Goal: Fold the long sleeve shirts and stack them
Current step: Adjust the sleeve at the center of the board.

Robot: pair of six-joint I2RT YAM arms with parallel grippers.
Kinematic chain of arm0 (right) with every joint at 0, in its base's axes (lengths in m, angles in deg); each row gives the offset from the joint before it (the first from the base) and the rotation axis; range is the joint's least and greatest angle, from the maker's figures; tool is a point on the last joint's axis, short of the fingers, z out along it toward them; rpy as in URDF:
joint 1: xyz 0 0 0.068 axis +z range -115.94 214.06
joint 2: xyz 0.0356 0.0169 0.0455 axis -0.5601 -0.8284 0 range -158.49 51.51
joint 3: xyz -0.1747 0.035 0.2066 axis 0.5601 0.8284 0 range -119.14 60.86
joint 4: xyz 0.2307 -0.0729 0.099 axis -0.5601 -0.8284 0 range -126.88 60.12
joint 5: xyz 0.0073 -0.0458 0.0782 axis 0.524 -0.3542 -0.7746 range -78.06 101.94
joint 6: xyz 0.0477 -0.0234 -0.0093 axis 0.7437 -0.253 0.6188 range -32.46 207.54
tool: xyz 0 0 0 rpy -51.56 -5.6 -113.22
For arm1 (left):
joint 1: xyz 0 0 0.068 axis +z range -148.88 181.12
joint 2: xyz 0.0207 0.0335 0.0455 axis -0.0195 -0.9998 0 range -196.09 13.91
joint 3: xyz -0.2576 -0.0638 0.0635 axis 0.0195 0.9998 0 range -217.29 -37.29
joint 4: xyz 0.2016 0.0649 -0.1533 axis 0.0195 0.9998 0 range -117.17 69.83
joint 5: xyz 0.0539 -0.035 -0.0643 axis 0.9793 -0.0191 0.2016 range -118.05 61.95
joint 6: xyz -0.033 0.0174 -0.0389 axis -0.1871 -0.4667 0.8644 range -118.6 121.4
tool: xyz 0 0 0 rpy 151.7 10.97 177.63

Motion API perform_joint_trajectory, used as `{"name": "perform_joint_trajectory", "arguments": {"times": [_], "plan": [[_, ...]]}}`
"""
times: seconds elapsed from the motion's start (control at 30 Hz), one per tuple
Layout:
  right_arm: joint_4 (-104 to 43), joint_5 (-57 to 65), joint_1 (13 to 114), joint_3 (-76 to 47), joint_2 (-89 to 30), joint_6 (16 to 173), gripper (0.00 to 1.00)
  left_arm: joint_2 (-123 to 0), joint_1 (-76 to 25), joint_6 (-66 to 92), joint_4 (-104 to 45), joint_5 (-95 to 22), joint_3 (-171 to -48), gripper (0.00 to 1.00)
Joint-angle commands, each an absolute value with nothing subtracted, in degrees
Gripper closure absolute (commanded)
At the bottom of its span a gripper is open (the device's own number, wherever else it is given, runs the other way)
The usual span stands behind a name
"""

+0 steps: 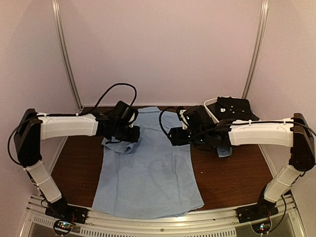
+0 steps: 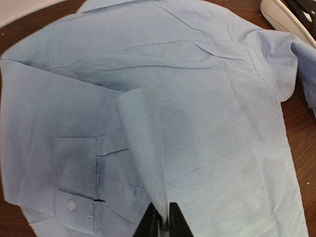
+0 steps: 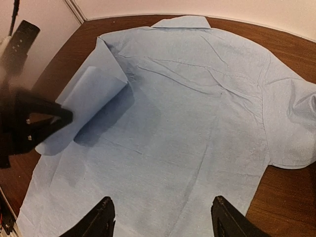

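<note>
Looking down from above, I saw the light blue shirt [image 1: 148,173] spread flat on the brown table [image 1: 237,173], collar toward the far wall and hem at the near edge. The left gripper [image 2: 163,219] was pinched tight on a fold of sleeve cloth that stood up off the shirt's left side. The right gripper [image 3: 160,212] hung over the shirt's right half, fingers apart, holding nothing. A white tub [image 2: 279,17] sat at the far right, near the other sleeve.
</note>
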State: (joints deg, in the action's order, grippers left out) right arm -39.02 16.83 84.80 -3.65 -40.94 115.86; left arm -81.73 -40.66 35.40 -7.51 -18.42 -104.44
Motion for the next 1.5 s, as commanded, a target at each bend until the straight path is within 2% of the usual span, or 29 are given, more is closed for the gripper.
{"name": "perform_joint_trajectory", "arguments": {"times": [0.0,0.03,0.07,0.1,0.23,0.47,0.8,1.27,1.33,1.47], "plan": [[-39.1,19.2,84.2,-3.1,-38.6,117.0,0.32,-88.6,-43.9,33.7,-8.1,-22.2,-109.6,0.80],[-39.1,19.4,84.2,-2.9,-38.5,117.1,0.32,-89.3,-44.0,34.1,-8.4,-23.1,-109.9,0.73],[-39.2,19.5,84.2,-2.7,-38.3,117.2,0.32,-89.4,-44.0,34.5,-8.9,-23.7,-109.9,0.59],[-39.1,19.6,84.1,-2.6,-38.2,117.2,0.32,-89.1,-44.0,34.8,-9.1,-24.0,-109.8,0.51],[-39.6,20.1,84.1,-2.7,-38.4,117.2,0.32,-85.8,-43.8,35.9,-9.8,-22.5,-107.5,0.37],[-39.0,20.3,84.1,-3.1,-38.9,117.3,0.31,-84.3,-39.8,38.3,-6.9,-19.5,-104.5,0.35],[-37.2,19.1,83.5,-4.5,-38.3,117.1,0.31,-87.6,-28.6,36.9,-9.6,-28.0,-102.0,0.36],[-34.8,18.9,83.2,-0.6,-35.7,118.5,0.31,-93.2,-26.9,37.7,-11.6,-32.0,-99.3,0.35],[-34.6,18.9,83.1,-0.2,-35.4,118.7,0.31,-93.1,-26.9,37.9,-12.1,-32.3,-98.7,0.37],[-34.1,18.7,83.1,0.4,-35.2,119.0,0.31,-92.6,-27.2,38.0,-13.1,-34.1,-97.9,0.50]]}}
